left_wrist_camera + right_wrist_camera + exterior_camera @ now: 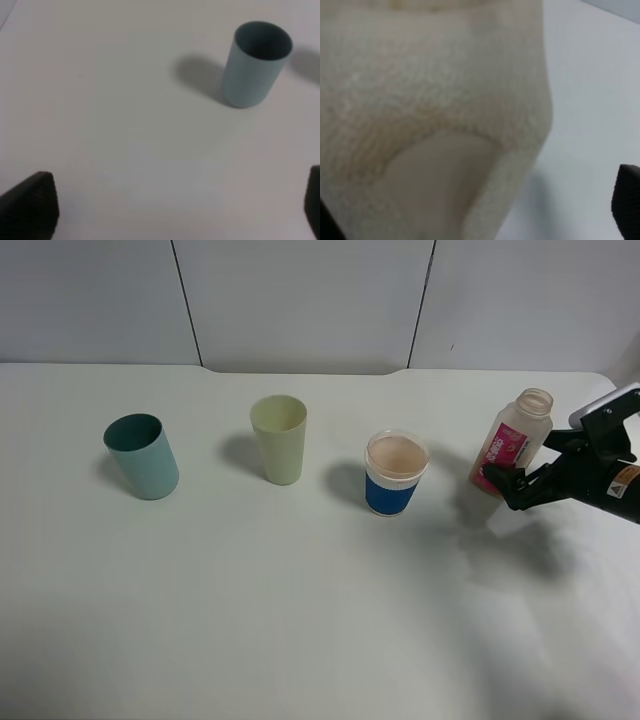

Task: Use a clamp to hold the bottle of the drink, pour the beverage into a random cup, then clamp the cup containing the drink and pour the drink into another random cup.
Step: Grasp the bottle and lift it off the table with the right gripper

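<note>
Tabletop (300, 640), white, carries everything. My right end effector (525, 468) stands wide open around the bottle (510, 445), one finger clearly off it, gripping nothing. My left end effector (170, 210) is also spread wide and empty, facing the teal cup (141, 456). Beside the bottle, the blue-sleeved cup (396, 473) holds pinkish drink (396, 454). A pale yellow-green cup (279, 438) stands between the two cups.

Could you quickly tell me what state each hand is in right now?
Left hand: open, holding nothing.
Right hand: open around the small translucent plastic bottle with pink label, not clamping it.
</note>
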Action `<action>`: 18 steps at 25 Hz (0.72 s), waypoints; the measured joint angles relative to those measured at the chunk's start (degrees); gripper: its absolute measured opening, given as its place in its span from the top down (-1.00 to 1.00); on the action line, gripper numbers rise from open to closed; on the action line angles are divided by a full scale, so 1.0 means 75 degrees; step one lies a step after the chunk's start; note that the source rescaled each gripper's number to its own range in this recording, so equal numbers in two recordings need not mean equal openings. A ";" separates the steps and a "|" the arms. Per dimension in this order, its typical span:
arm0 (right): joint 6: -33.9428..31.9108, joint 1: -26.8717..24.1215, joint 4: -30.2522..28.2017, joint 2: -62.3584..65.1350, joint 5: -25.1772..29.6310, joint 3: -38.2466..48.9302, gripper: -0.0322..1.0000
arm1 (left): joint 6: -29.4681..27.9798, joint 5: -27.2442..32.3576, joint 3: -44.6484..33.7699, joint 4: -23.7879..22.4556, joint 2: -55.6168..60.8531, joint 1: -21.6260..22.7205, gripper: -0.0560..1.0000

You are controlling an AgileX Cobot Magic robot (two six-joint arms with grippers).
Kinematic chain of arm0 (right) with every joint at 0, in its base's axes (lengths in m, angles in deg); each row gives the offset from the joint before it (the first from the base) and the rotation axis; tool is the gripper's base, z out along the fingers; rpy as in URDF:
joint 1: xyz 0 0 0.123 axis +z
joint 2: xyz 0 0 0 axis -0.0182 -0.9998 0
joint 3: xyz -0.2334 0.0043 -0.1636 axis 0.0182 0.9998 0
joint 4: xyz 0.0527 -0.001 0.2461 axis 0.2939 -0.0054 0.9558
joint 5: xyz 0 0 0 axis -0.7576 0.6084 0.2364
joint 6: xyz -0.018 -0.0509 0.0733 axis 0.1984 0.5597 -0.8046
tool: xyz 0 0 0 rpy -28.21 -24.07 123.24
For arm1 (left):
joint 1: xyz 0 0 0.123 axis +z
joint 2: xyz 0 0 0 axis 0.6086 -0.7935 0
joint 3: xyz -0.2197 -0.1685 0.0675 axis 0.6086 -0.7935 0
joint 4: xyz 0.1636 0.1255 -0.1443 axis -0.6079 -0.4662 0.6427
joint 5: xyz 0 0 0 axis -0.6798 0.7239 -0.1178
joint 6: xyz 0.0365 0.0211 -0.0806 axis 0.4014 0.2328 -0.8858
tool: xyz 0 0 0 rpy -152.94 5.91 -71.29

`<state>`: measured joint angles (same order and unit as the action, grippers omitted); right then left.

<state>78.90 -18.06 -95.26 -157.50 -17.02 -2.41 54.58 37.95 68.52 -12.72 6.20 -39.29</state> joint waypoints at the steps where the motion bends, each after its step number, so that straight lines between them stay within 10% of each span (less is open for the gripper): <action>1: 0.0000 0.0000 0.0000 0.0000 0.0000 0.0000 -1.00 | 0.0000 0.0000 0.0000 0.0000 0.0000 0.0000 -1.00; 18: -0.0128 0.0812 -0.0027 0.0000 0.0105 -0.0371 -1.00 | 0.0000 0.0000 0.0000 0.0000 0.0000 0.0000 -1.00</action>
<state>77.93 -11.97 -95.46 -157.50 -16.23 -5.19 54.58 37.95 68.52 -12.72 6.20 -39.29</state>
